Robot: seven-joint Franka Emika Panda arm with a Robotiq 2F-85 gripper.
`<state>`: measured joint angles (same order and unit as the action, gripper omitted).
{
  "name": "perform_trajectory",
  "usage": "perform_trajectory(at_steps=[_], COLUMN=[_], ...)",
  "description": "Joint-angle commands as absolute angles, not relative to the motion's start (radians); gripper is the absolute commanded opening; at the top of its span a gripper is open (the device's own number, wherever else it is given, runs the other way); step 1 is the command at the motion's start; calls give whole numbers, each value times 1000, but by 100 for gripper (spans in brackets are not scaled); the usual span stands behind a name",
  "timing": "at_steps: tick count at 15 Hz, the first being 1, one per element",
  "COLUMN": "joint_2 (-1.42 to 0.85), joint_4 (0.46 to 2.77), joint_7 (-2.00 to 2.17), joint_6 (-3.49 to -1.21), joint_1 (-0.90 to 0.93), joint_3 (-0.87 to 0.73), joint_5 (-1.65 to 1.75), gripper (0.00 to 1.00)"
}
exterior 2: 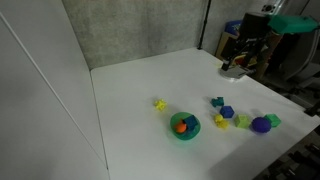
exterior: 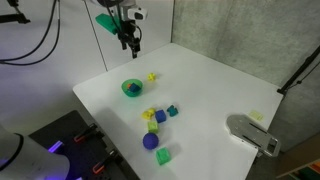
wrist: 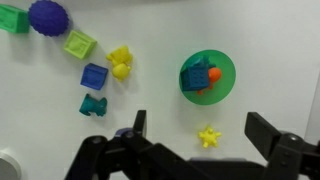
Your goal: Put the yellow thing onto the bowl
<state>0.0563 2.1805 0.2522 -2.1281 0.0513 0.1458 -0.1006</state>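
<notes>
On the white tabletop (wrist: 280,40), a purple ball (wrist: 47,15) sits between a bright green block (wrist: 10,18) and a lime block (wrist: 80,44). Yellow pieces (wrist: 120,62) lie just beside a blue block (wrist: 94,76), near a teal piece (wrist: 93,104).

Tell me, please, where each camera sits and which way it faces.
An exterior view: raised off a corner of the table, looking down across it; the claw hangs at top centre.
An exterior view: raised at another side, looking across the table; the arm and claw show at upper right.
Wrist view: on the arm, facing straight down at the table; the open claw spans the bottom edge.
Shared: the green bowl and yellow toy appear in all three.
</notes>
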Motion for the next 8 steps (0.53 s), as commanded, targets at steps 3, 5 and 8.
perform_trajectory(at_steps=[3,5,8], joint_2=[-172,-234,-226], joint_4=[2004,1950,1975], joint_7=[220,229,229], joint_6=[-2234,-2252,-2259], joint_1=[89,103,113], joint_3=[134,133,129], joint_5=[-117,-111,-118], gripper=[100,100,100])
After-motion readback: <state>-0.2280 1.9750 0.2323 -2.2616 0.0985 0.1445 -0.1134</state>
